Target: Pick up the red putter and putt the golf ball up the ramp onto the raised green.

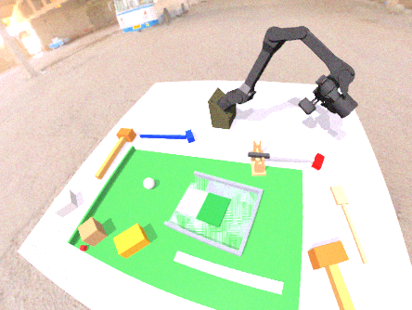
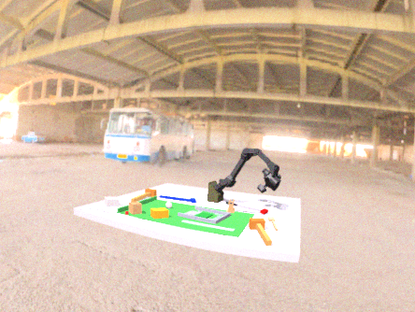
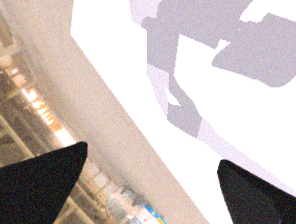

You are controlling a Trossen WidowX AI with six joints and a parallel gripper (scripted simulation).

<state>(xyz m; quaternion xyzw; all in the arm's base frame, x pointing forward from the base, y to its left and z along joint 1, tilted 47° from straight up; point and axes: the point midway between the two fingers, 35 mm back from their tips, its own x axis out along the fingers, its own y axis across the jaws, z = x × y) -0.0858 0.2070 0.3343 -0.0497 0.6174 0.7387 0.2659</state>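
Note:
The red putter lies at the right of the arm's base, with its red head [image 1: 318,161] [image 2: 264,211] on the white table and its dark handle [image 1: 258,155] across a small wooden stand [image 1: 258,168] [image 2: 231,207]. The white golf ball [image 1: 148,183] [image 2: 168,205] rests on the green mat [image 1: 278,204], left of the ramp. The pale ramp [image 1: 190,202] leads to the raised green [image 1: 214,209] [image 2: 206,215], inside low grey walls. My gripper [image 1: 325,105] [image 2: 267,186] [image 3: 153,158] is open and empty, high above the table, beyond the putter head.
A blue putter [image 1: 162,136] [image 2: 178,199] and an orange mallet [image 1: 126,135] lie at the left. A wooden block [image 1: 92,231] and a yellow block [image 1: 132,240] sit on the mat's left part. A second orange mallet [image 1: 328,254] and a pale wooden tool [image 1: 340,195] lie at the right.

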